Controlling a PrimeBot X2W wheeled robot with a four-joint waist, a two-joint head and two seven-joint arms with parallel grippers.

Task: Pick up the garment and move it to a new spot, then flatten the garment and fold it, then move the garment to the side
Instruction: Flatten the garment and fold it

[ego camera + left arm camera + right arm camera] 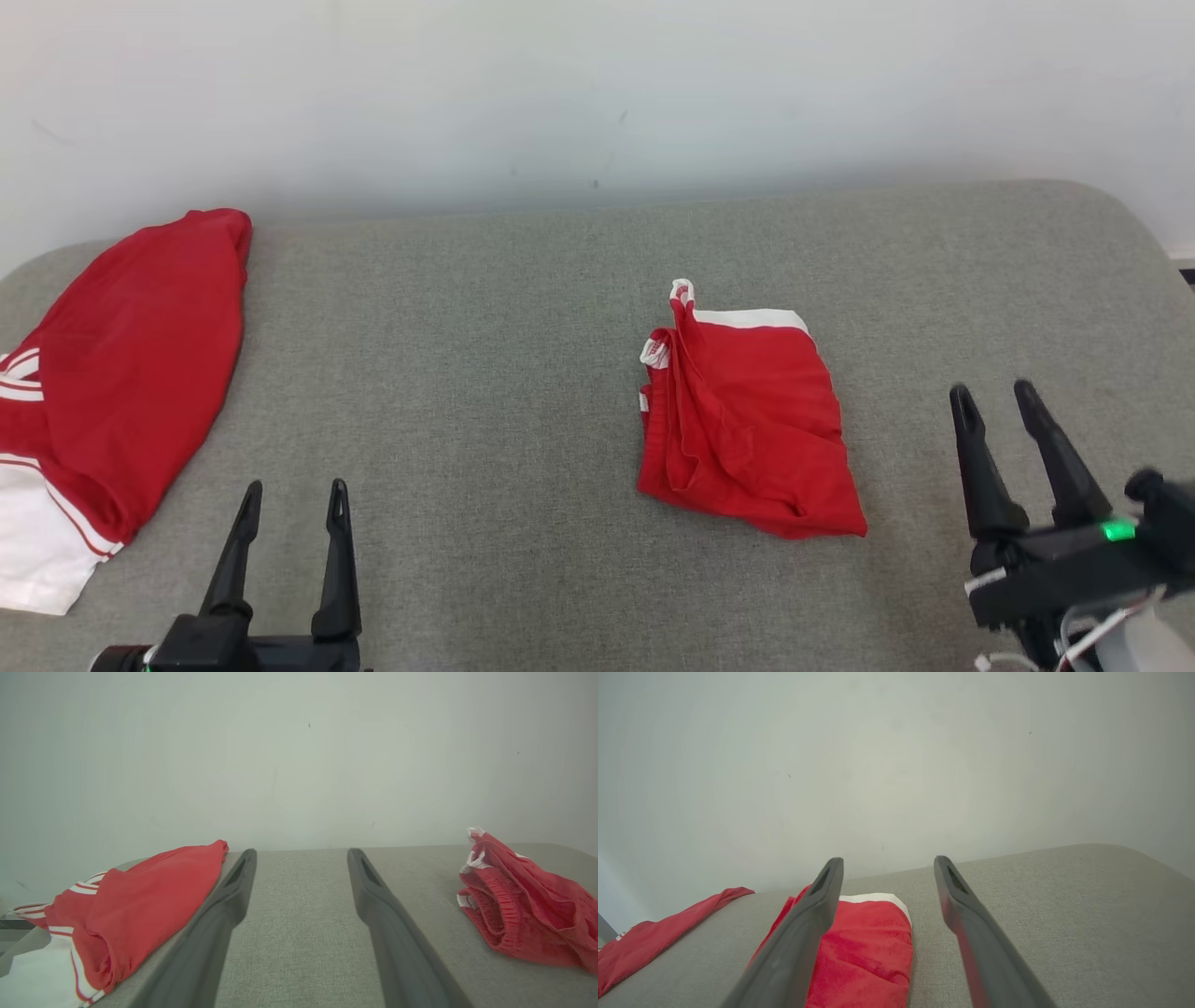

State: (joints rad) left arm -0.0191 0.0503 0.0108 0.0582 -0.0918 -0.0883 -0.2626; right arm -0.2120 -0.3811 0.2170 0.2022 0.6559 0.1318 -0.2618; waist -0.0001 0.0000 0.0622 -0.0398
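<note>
Grey fabric desk (485, 355), plain wall behind: I've got the left tool (296, 487) and right tool (991, 388) spread wide and empty, since the folded red garment (752, 420) lies between them, nearer the right one, probably just needing its move aside.

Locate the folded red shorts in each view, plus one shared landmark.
Head view: red shorts, right of centre.
Left wrist view: red shorts at right edge.
Right wrist view: red shorts bottom, left of centre.
Shared landmark: red-and-white top, always to their left.
</note>
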